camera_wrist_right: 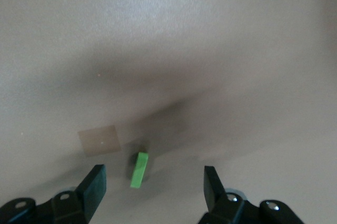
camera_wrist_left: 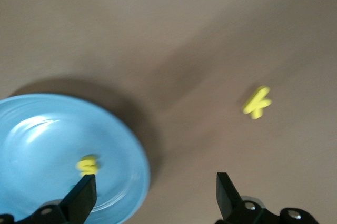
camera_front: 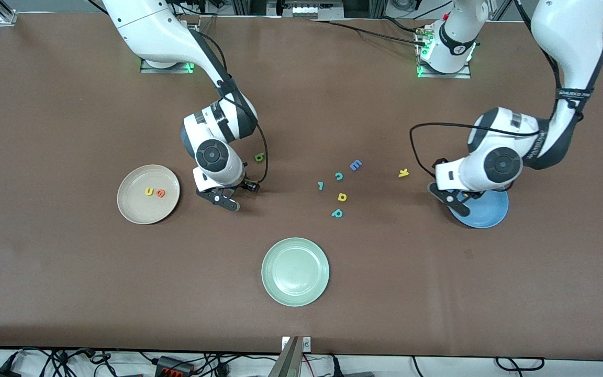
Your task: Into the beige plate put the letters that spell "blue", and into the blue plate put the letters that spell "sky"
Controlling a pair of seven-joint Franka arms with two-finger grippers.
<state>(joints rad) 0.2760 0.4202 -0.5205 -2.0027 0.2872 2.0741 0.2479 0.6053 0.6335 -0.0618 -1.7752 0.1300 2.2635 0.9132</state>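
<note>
The brown cloth-covered surface carries three round shallow plates and scattered tiny foam letters. The cream-beige plate, toward the right arm's end, holds a yellow "u" and an orange "e" side by side. Beside it the right hand hangs low over the surface, fingers spread, with a green straight-bar letter standing on edge between them, untouched. A green "b" lies just beside that arm's wrist.

The bright blue plate, toward the left arm's end, holds a yellow "s". The left hand hovers over the plate's rim, fingers spread wide and empty. A yellow "k" lies on the surface near the plate.

Mid-surface sit a blue "m", teal "c", a small teal hook, a yellow letter and teal "p". A pale green plate lies nearest the camera. No readable writing shows.
</note>
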